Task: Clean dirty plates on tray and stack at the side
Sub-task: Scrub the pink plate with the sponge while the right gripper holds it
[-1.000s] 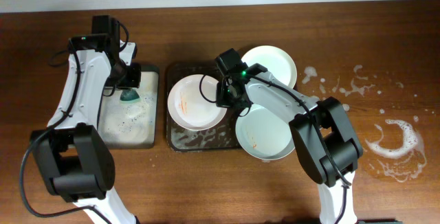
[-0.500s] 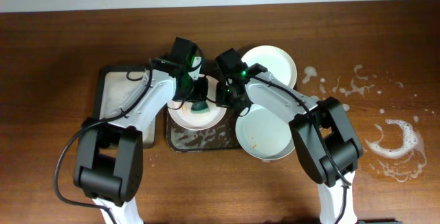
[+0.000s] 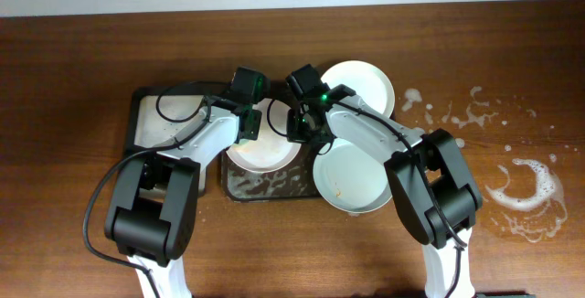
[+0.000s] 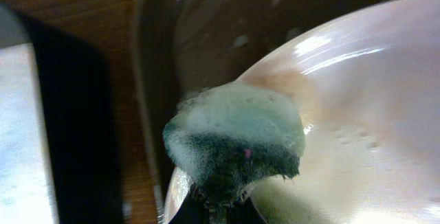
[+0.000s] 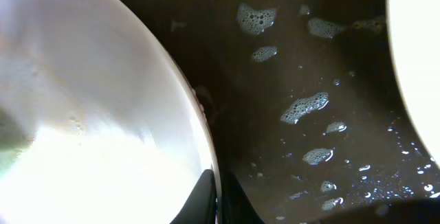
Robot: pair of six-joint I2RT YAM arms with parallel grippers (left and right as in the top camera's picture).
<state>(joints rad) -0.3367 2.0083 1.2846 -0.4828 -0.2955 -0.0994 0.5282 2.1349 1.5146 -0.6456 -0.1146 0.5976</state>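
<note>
A white plate (image 3: pixel 267 150) lies on the foamy dark tray (image 3: pixel 239 186). My right gripper (image 3: pixel 298 126) is shut on its right rim, seen close in the right wrist view (image 5: pixel 217 198), with the plate (image 5: pixel 89 114) to the left and the wet tray (image 5: pixel 309 66) to the right. My left gripper (image 3: pixel 249 126) is shut on a soapy green sponge (image 4: pixel 234 138), which rests at the plate's (image 4: pixel 357 114) left edge. A pale green plate (image 3: pixel 352 177) with an orange streak overlaps the tray's right side. A second white plate (image 3: pixel 364 83) sits at the back right.
The smaller dark tray (image 3: pixel 160 120) with a pale wet surface lies left of the main tray. Foam spills (image 3: pixel 526 188) spread over the wooden table at the right. The two arms are close together over the plate.
The left arm carried the sponge from the small tray to the plate's middle, then back to the plate's left edge. The right gripper has kept its hold on the rim.
</note>
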